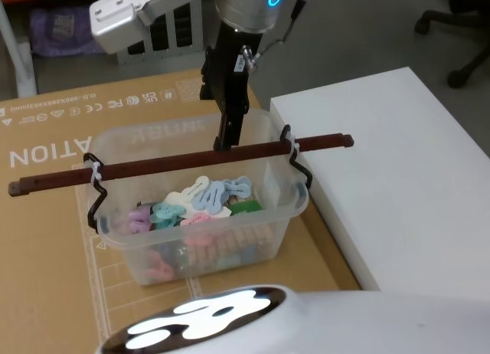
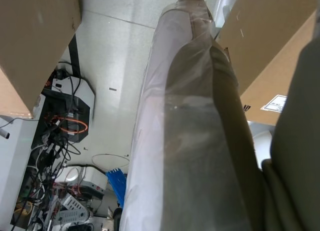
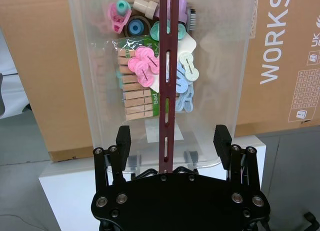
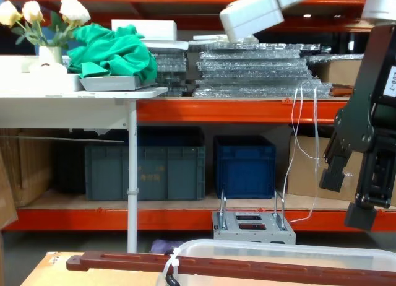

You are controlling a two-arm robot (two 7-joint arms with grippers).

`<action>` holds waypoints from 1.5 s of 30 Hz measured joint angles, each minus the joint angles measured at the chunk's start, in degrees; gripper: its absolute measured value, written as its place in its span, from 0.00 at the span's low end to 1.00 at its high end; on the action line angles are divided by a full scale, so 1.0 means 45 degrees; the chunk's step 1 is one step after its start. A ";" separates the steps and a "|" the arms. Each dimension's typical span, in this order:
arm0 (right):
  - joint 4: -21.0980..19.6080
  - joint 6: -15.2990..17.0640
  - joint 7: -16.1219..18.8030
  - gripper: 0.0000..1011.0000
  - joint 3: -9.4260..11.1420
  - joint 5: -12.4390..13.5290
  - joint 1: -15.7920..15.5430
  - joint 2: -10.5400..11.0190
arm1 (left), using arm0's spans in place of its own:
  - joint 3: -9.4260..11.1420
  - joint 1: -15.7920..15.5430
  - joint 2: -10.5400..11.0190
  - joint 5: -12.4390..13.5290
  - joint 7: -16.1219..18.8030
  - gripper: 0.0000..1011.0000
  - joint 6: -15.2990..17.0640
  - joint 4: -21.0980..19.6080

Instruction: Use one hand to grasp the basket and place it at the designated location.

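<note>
Right wrist view: right pincer wide open, empty, astride the red-brown handle of the basket

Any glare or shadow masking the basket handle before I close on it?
Head view: a bright glare patch sits on the robot's glossy body below the basket, off the handle. Right wrist view: even light, the handle plain inside the open right pincer. Chest view: no glare on the handle.
</note>
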 joint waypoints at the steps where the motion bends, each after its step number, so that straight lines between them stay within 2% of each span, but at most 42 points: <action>1: 0.0004 -0.0004 0.0000 0.99 0.0000 0.0000 -0.0002 0.0000 | 0.0000 0.0000 0.0000 0.0000 0.0001 0.00 0.0000 0.0000; 11: 0.0195 -0.0123 -0.0110 0.99 -0.0086 -0.0010 -0.0046 -0.0054 | 0.0000 0.0000 0.0000 0.0000 0.0000 0.00 0.0000 -0.0002; 25: 0.2498 -0.1136 -0.0518 0.99 -0.0886 0.0314 -0.0464 -0.1221 | 0.0000 0.0000 0.0000 0.0000 0.0000 0.00 0.0000 -0.0003; 34: 0.3416 -0.1659 -0.0822 0.99 -0.1185 0.0443 -0.0543 -0.1683 | 0.0000 0.0000 -0.0001 0.0001 0.0001 0.00 0.0000 -0.0002; 45: 0.4058 -0.2133 -0.1151 0.99 -0.1527 0.0603 -0.0685 -0.2050 | 0.0000 0.0000 0.0000 0.0001 0.0001 0.00 0.0001 -0.0002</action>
